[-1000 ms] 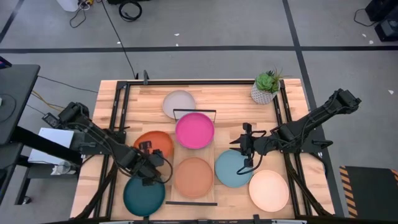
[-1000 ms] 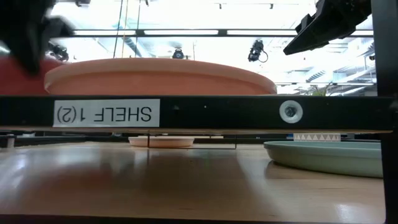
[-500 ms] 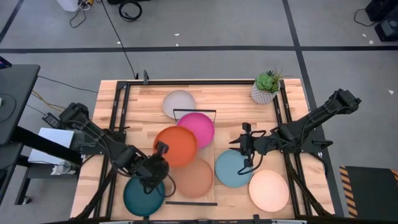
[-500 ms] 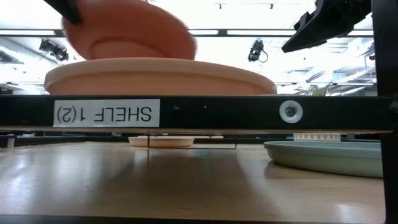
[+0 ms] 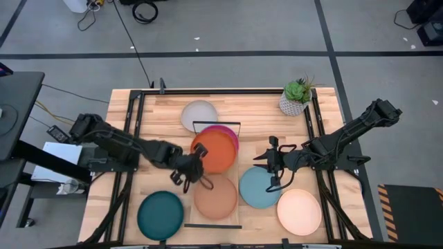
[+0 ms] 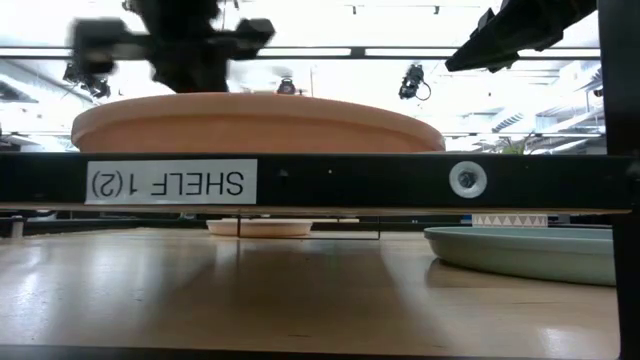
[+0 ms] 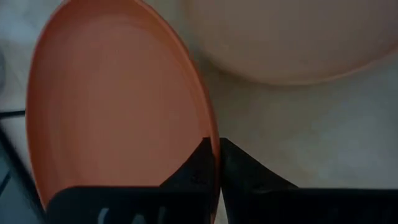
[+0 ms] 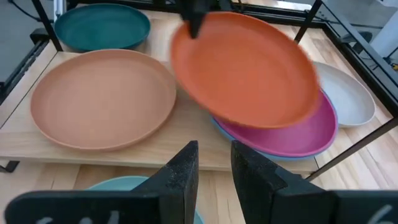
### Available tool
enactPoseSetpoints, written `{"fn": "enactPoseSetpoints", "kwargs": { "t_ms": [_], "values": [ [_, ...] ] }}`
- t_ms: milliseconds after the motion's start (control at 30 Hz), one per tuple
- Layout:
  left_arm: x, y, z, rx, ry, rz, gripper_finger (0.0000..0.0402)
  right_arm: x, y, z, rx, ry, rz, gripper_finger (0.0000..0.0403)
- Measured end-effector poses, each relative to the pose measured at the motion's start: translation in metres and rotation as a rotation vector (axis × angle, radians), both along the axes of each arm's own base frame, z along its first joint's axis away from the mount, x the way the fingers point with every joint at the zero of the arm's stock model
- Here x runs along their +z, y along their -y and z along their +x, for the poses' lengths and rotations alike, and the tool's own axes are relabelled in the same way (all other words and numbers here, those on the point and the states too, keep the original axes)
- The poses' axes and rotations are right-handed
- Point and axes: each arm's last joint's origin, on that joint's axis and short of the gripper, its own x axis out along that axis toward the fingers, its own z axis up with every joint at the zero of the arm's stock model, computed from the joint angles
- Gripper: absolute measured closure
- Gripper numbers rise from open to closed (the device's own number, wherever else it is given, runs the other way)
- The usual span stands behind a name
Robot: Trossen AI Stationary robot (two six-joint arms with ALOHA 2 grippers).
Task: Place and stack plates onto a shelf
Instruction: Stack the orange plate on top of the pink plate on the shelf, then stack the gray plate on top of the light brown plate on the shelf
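Left pincer (image 5: 196,168) is clenched on the rim of the dark orange plate (image 5: 214,151); in the left wrist view the two fingers (image 7: 198,171) pinch that rim edge. The plate is held in the air, tilted, above the magenta plate (image 5: 232,136), covering most of it in the high view. Under the magenta plate a blue plate (image 8: 219,129) edge peeks out, seen from the right wrist. Both lie on the shelf (image 5: 232,216), at its far end from the pincer's side. Just beside the left pincer, on the near part of the shelf, sits the peach-tan plate (image 5: 215,197). The teal plate (image 5: 160,216) lies on the bench (image 5: 256,104) below the left arm, apart from the shelf. The grey plate (image 5: 199,115) is on the bench past the shelf's far wire frame.

Right pincer (image 5: 269,166) hovers over the edge of the light blue plate (image 5: 259,188), fingers (image 8: 181,171) released with a gap between them, gripping nothing. The cream plate (image 5: 299,211) lies just beside the light blue one, touching or nearly. A potted plant (image 5: 297,96) stands at the bench's far right corner.
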Motion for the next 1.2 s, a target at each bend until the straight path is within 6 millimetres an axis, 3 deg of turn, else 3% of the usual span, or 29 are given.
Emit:
{"fn": "enactPoseSetpoints", "kwargs": {
  "t_ms": [333, 467, 600, 733, 933, 1200],
  "values": [
    [-0.023, -0.035, 0.008, 0.08, 0.064, -0.079, 0.037, 0.0, 0.0, 0.0, -0.008, 0.001, 0.022, 0.0302],
    [-0.025, -0.036, 0.007, 0.109, 0.068, -0.098, 0.0319, 0.0, 0.0, 0.0, -0.012, 0.001, 0.031, 0.0302],
    [-0.015, -0.033, 0.002, 0.153, 0.108, -0.148, 0.0263, 0.0, -0.002, -0.001, -0.005, 0.001, 0.032, 0.0302],
    [0.004, -0.03, -0.019, 0.137, 0.092, -0.157, 0.0237, 0.0, -0.005, -0.002, 0.008, 0.002, 0.024, 0.0302],
    [0.035, -0.044, -0.051, 0.156, 0.25, -0.339, 0.0247, 0.0, -0.005, -0.002, 0.014, 0.002, 0.015, 0.0302],
    [0.037, -0.07, -0.097, 0.214, 0.502, -0.422, 0.0258, 0.0, -0.005, -0.002, 0.018, 0.0, 0.004, 0.0302]
  ]
}}
